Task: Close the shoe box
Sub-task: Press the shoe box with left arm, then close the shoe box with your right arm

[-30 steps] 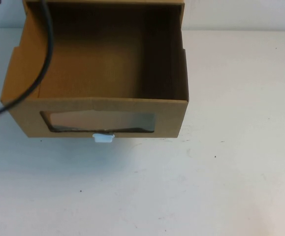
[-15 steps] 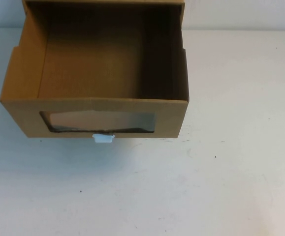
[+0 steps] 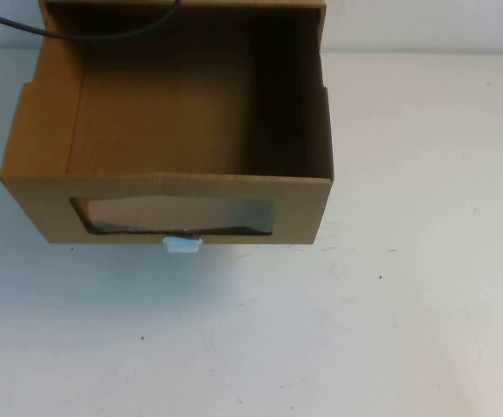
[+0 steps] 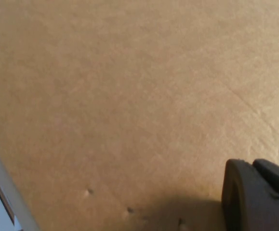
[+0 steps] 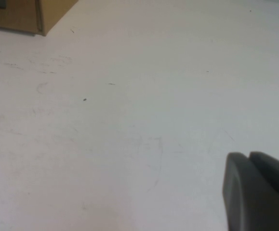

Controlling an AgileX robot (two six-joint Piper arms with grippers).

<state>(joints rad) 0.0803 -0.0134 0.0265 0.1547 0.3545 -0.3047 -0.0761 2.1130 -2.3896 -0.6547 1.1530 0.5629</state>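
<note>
One brown box fills the upper left of the high view, its drawer pulled out and open-topped, with the window on the front and the white tab just below it; a black cable crosses its top left corner on the white table. Neither arm appears here. Left wrist view: cardboard fills the frame, the left gripper at lower right, close to it. Right wrist view: bare table, box corner at upper left, right gripper at lower right. Both grippers are closed.
</note>
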